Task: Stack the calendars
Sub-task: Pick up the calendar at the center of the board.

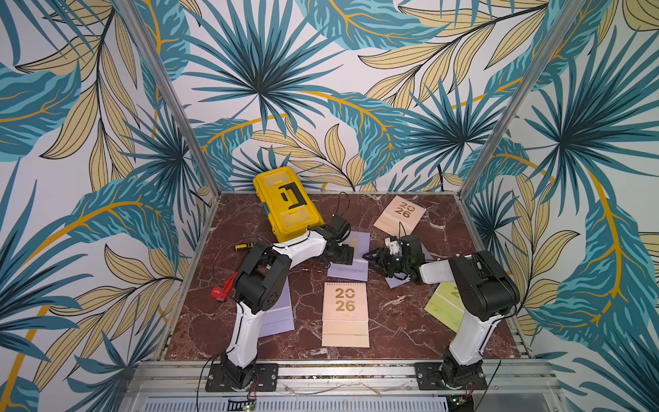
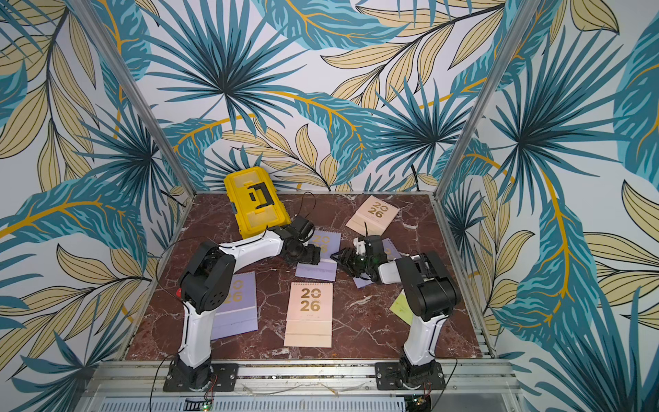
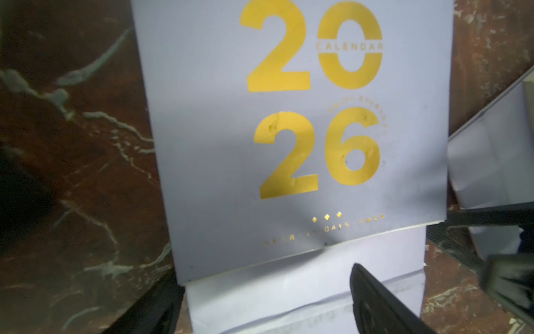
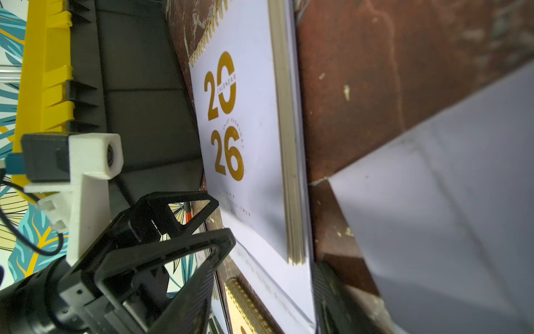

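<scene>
The left fingers [image 3: 375,300] stood spread wide with nothing in them. They were poised over the folded base flap of a lilac calendar [image 3: 289,144], whose gold "2026" cover lay flat on the desk [image 3: 72,173] straight ahead of them. The right fingers [image 4: 193,292] were about half apart and also empty, with marble showing through the gap. The same lilac calendar lay just off their tips, and a second lilac calendar [image 1: 396,282] lay beneath and behind them. The rest sat well apart from both sets of fingers: a third lilac calendar [image 2: 239,306], a near peach calendar [image 1: 345,314], a far peach calendar [image 1: 399,214] and a lime calendar [image 1: 442,306]. None rested on another, so the stacking looked barely begun.

The calendar lay flush on the marble, so closing fingers would probably catch only the cover or the loose flap. The pages could then fan open, or the whole thing could skate away. Both sets of fingers crowded the same calendar, so a careless advance could knock them together or shove it into its lilac neighbour.

The only container, a yellow toolbox [image 1: 285,203], sat off to the side of the left fingers, close by their wrist. Its lid was shut, its contents were hidden and no calendar lay on it. A screwdriver [image 1: 244,246] lay outside it on the desk
</scene>
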Controlling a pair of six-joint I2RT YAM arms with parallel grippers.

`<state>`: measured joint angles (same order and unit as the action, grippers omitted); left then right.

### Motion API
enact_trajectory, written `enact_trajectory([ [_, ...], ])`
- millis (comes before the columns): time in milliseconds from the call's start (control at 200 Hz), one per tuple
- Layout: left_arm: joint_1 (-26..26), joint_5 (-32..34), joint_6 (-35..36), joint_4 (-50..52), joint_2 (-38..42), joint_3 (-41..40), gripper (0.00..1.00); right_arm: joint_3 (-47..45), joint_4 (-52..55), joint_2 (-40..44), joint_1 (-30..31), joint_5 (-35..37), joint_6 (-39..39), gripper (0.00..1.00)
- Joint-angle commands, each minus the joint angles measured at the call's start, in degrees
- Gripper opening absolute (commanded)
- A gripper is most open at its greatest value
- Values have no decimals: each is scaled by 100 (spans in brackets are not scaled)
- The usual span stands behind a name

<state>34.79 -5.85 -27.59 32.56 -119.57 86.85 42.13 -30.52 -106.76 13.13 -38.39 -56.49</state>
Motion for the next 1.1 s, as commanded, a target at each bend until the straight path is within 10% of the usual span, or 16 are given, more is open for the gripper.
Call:
enact_trajectory([
  [0,-71,-496,-249,-390,184,-169,90,-245,-585,-256,10,-313,-454,58],
  [315,-156,-763,-385,-454,370,-176,90,-563,-3353,-754,6,-524,-1911,53],
  [791,-174,-896,-413,-496,224,-168,90,-587,-3655,-631,4,-675,-2036,41],
  [1097,-174,-1025,-395,-502,240,-111,90,-399,-1108,93,6,-404,-423,35],
])
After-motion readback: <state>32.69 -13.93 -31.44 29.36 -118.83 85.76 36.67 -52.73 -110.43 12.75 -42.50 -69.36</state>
